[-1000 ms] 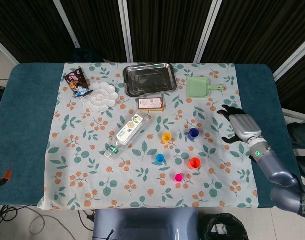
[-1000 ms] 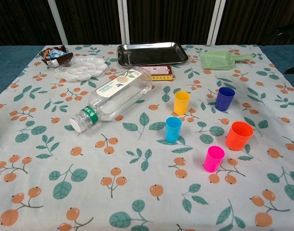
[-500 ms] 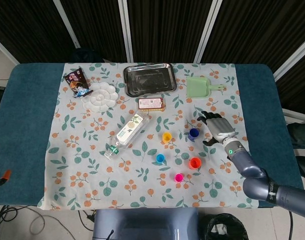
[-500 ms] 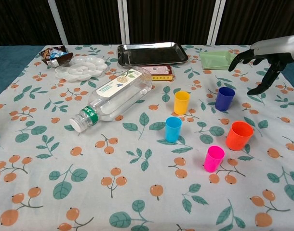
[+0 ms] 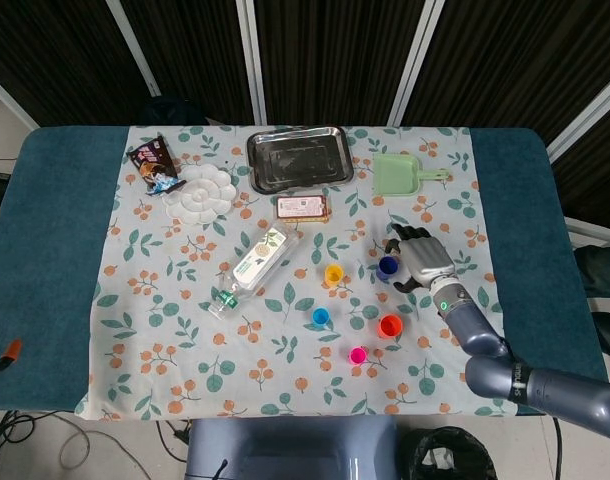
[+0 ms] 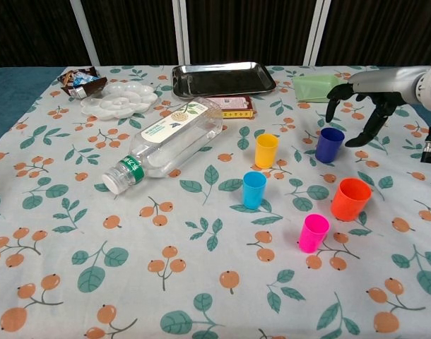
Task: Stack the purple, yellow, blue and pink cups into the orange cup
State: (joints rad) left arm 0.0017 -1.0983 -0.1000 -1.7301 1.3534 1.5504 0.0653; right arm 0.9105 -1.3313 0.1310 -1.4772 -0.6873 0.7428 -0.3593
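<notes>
Chest view — purple cup [image 6: 330,144] upright, mouth up, right robot hand [image 6: 357,99] spread above it, holding nothing.

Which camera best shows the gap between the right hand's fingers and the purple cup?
Chest view: from the side, the right hand hovers open, its fingers spread apart from the purple cup. The head view looks straight down, so the hand just sits beside the cup, hiding height.
</notes>
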